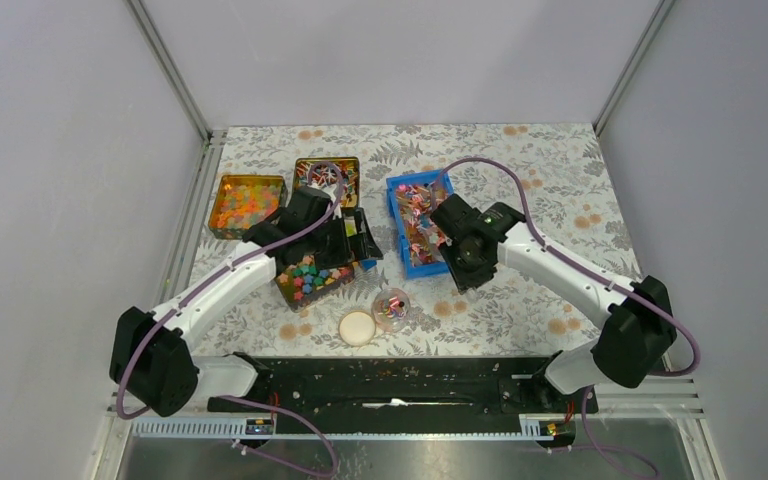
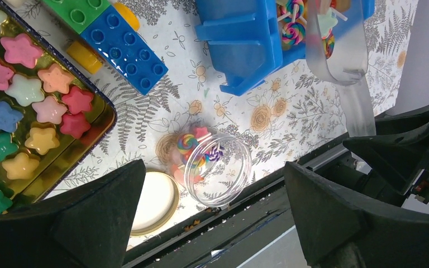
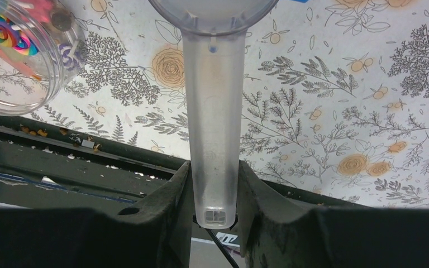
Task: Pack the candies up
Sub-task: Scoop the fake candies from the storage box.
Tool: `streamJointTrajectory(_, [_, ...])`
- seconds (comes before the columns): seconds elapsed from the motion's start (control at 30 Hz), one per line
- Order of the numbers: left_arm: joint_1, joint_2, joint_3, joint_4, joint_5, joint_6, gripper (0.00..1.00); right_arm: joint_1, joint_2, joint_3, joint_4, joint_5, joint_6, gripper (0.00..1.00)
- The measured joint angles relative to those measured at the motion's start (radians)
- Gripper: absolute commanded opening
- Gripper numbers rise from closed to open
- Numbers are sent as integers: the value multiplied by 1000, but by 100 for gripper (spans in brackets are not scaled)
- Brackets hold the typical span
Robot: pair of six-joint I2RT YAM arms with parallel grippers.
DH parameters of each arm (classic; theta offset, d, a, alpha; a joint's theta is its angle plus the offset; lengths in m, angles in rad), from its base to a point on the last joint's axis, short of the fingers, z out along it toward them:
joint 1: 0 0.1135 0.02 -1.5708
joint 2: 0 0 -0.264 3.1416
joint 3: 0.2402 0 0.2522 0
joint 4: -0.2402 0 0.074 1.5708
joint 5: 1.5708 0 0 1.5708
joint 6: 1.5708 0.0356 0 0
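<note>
Small colourful candies [image 1: 415,215], some with swirl patterns, fill a blue bin [image 1: 397,195] right of centre; they also show in the left wrist view [image 2: 290,25]. A clear round jar [image 1: 390,308] near the front edge holds a few candies [image 2: 192,146]; the jar also shows in the right wrist view [image 3: 11,61]. My right gripper [image 3: 215,206] is shut on the handle of a clear scoop [image 3: 212,128], whose bowl [image 2: 341,50] sits at the near end of the bin. My left gripper [image 2: 215,223] is open and empty, above the table left of the jar.
A cream lid [image 1: 357,327] lies left of the jar. A gold tin of pastel star blocks [image 2: 103,120] is under my left arm. A tin of orange balls [image 1: 247,205] and another gold tin [image 1: 327,175] stand behind. Blue and green toy bricks [image 2: 125,47] lie by the bin.
</note>
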Motion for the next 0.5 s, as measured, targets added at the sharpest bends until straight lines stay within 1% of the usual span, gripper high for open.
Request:
streamJointTrajectory(0.2, [-7,-40,-44,18,0,-29,99,14,-26,-10,-17,12,21,0])
streamJointTrajectory(0.5, [-21,-74,-68,32,-3,-50,99,41,-74,-31,-58,27,29,0])
